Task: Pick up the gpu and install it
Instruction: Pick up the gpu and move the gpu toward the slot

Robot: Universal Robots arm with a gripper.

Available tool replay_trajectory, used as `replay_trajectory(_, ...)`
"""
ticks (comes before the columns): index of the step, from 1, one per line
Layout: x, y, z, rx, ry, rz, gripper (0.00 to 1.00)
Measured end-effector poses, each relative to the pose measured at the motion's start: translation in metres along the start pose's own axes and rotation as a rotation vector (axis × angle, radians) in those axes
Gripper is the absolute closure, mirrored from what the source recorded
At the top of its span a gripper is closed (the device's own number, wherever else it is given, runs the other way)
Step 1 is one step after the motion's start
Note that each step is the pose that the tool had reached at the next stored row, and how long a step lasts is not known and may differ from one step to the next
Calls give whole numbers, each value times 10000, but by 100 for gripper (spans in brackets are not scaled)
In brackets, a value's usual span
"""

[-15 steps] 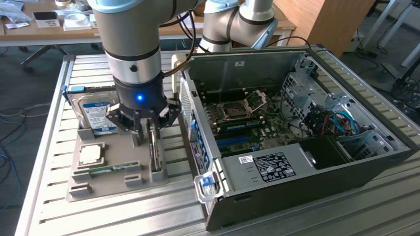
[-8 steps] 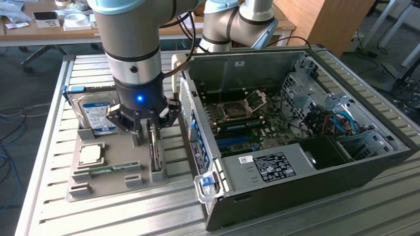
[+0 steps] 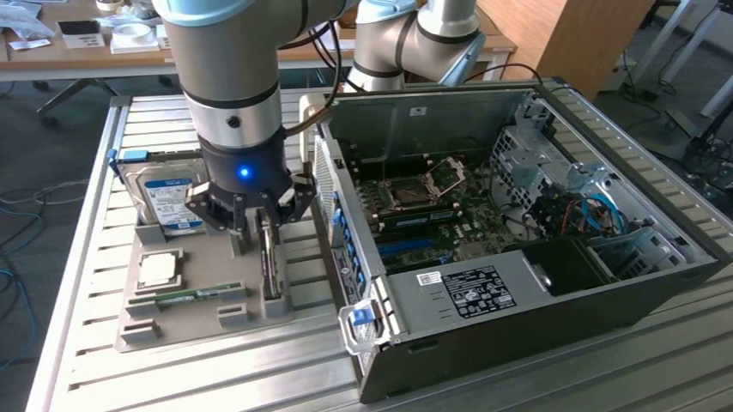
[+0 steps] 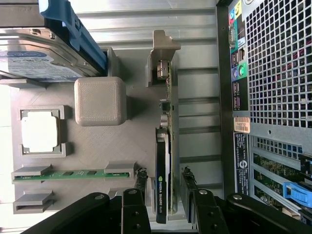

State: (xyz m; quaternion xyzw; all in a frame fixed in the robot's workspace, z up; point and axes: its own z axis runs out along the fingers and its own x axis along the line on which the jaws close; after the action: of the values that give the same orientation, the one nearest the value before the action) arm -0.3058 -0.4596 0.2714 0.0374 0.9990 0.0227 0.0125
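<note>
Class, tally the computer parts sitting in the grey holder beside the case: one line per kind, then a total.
Hard drive: 1
CPU: 1
RAM stick: 1
GPU: 1
Total: 4

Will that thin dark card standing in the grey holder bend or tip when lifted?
Probably stiff: the gpu looks like a circuit board. On its thin edge, it would likely tip without the slot of the grey holder. Its exposed parts look fragile.
</note>
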Motion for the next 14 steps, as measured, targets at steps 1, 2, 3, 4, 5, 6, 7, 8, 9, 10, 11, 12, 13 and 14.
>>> replay_trajectory(1, 0, 0, 3, -1, -1, 0, 58)
replay_trajectory(2, 0, 0, 6, -3, -2, 0, 58)
replay_trajectory(3, 0, 0, 9, -3, -1, 1, 58)
replay_trajectory(4, 0, 0, 10, -2, 1, 1, 58)
replay_trajectory(5, 0, 0, 10, -2, 1, 1, 58)
replay_trajectory(6, 0, 0, 10, -2, 1, 1, 58)
replay_trajectory(7, 0, 0, 10, -3, 1, 0, 58)
replay_trajectory(8, 0, -1, 13, -3, -1, 0, 58)
replay_trajectory(9, 0, -1, 15, -4, -1, 0, 58)
replay_trajectory(10, 0, -1, 17, -4, 0, 0, 58)
replay_trajectory(11, 1, -1, 19, -4, 0, 0, 58)
replay_trajectory(12, 1, -1, 20, -5, 1, 0, 58)
replay_trajectory(13, 0, -1, 22, -4, 1, 0, 58)
replay_trajectory(14, 1, -1, 24, -6, 1, 1, 58)
